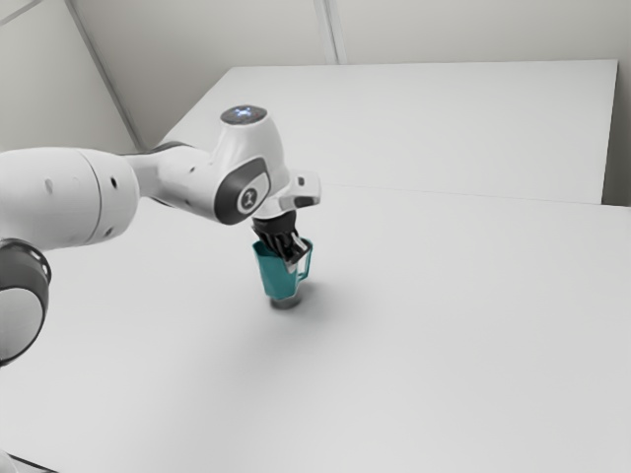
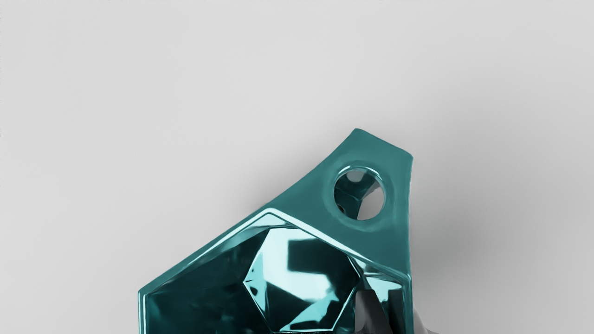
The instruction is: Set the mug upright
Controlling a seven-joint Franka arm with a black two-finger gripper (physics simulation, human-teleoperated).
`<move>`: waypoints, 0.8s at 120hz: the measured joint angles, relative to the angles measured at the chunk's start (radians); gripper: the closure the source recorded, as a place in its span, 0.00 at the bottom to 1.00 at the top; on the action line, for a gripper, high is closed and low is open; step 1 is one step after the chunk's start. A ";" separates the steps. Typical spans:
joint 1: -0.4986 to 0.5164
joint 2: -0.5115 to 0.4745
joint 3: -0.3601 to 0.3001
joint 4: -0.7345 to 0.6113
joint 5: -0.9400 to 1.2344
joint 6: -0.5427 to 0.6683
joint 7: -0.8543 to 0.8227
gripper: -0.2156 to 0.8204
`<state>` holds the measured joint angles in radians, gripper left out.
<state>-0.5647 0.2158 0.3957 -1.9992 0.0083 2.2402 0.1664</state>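
The teal mug (image 1: 279,273) stands about upright over the table, its opening up and its handle (image 1: 305,262) toward the exterior view's right. A dark patch lies just below its base; whether the base touches the table I cannot tell. My gripper (image 1: 295,258) reaches down at the rim near the handle. In the wrist view I look into the open, faceted mug (image 2: 371,144). The gripper (image 2: 401,320) is shut on its side wall, one dark finger (image 2: 370,315) inside and a grey part of the other outside, mostly hidden by the wall.
The white table (image 1: 424,335) spreads around the mug, with a soft shadow beside it. Another white surface (image 1: 424,123) lies farther back, before a pale wall. The arm comes in from the exterior view's left, above the table.
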 joint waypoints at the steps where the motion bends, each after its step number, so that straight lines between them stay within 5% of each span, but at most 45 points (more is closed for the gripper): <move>1: 0.000 0.001 0.000 0.000 0.001 0.003 -0.002 0.97; 44: 0.000 0.039 0.000 0.000 0.001 0.063 -0.053 0.96; 70: 0.000 0.029 0.000 0.000 -0.009 0.069 -0.064 0.52; 96: 0.000 -0.031 0.000 0.001 -0.007 0.062 -0.071 0.32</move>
<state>-0.5649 0.1851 0.3957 -1.9983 0.0016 2.3017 0.0959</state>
